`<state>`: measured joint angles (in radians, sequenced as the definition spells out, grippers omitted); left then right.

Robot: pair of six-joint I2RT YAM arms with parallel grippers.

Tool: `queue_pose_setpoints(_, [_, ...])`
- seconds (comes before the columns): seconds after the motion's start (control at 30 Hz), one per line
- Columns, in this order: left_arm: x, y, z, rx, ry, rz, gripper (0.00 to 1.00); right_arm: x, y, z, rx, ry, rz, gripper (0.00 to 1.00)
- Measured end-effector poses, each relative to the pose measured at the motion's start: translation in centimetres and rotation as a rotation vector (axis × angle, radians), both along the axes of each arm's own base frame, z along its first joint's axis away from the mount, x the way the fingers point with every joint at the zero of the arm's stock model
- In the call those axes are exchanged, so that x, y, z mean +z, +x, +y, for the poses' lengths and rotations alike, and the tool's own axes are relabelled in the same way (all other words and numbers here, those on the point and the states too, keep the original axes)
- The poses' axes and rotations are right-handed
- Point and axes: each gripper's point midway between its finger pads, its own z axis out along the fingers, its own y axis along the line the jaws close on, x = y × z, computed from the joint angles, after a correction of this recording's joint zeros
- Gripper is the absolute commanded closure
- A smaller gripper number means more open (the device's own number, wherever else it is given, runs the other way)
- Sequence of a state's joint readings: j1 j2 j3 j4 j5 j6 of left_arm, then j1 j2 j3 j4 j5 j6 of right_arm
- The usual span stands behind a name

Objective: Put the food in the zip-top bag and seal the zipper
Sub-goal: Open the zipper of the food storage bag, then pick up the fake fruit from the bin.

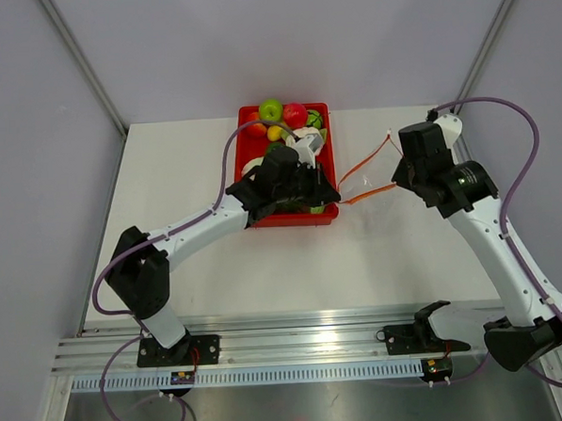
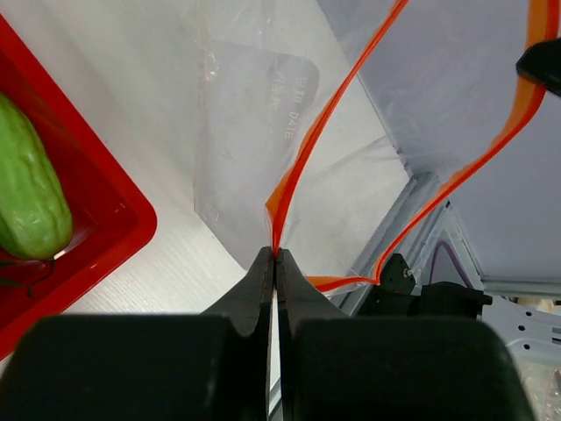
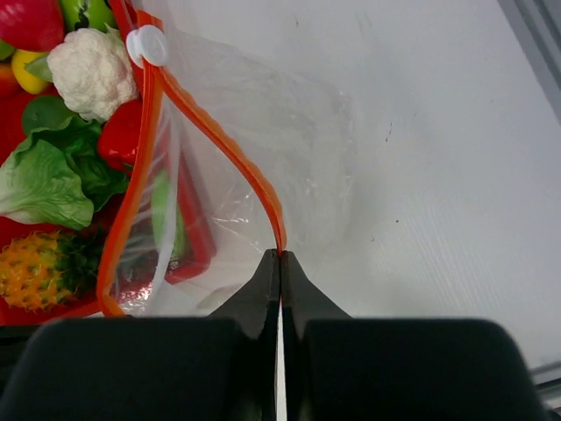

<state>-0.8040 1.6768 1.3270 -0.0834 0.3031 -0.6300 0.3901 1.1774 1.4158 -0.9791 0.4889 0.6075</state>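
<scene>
The clear zip-top bag [image 1: 364, 182] hangs between my two grippers, just right of the red tray, with its mouth pulled open. My left gripper [image 2: 275, 254] is shut on one lip of the orange-red zipper [image 2: 324, 114]. My right gripper [image 3: 280, 254] is shut on the other lip [image 3: 232, 149]; a white slider [image 3: 149, 44] sits at the strip's end. The bag [image 3: 298, 140] looks empty. The green cucumber piece [image 2: 31, 189], the lettuce [image 3: 48, 171] and a red piece [image 3: 123, 132] lie in the tray. In the top view the left gripper [image 1: 335, 196] is at the tray's front right corner and the right gripper [image 1: 397, 181] is to its right.
The red tray [image 1: 255, 217] stands at the back centre with a white cauliflower [image 3: 92, 70], an orange pineapple [image 3: 35, 267], a green apple [image 1: 271, 109] and other toy fruit. The left arm lies over the tray's front. A metal rail [image 1: 297, 332] runs along the near edge.
</scene>
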Motion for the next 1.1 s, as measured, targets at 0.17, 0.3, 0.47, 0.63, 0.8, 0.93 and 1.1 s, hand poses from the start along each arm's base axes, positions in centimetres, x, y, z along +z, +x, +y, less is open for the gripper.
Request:
queue_pose_setpoints(0.17, [0.4, -0.8, -0.5, -0.048, -0.026, 0.015, 0.28, 1.5, 1.1, 0.5, 0.058, -0.042, 0.005, 1.0])
queue_pose_setpoints(0.3, [-0.1, -1.3, -0.6, -0.079, -0.014, 0.04, 0.15, -0.2, 1.6, 1.1, 0.114, -0.092, 0.091, 1.0])
queue_pose_setpoints(0.47, [-0.8, -1.3, 0.2, -0.096, 0.02, 0.054, 0.11, -3.3, 1.9, 2.0, 0.171, -0.11, 0.191, 1.0])
queue_pose_setpoints(0.63, [-0.7, 0.6, 3.4, -0.059, 0.07, 0.038, 0.06, -5.1, 1.4, 2.5, 0.2, -0.092, 0.232, 1.0])
queue_pose_setpoints(0.8, [0.6, 4.2, 8.6, 0.089, 0.137, -0.03, 0.09, -6.1, 1.5, 3.1, 0.217, -0.07, 0.234, 1.0])
queue_pose_setpoints(0.93, [0.0, 7.0, 11.8, 0.215, 0.282, -0.089, 0.13, -5.9, 1.7, 3.4, 0.226, -0.055, 0.219, 1.0])
queue_pose_setpoints(1.1, [-1.2, 10.3, 11.2, 0.214, 0.426, -0.117, 0.19, -5.5, 1.5, 3.6, 0.235, -0.041, 0.209, 1.0])
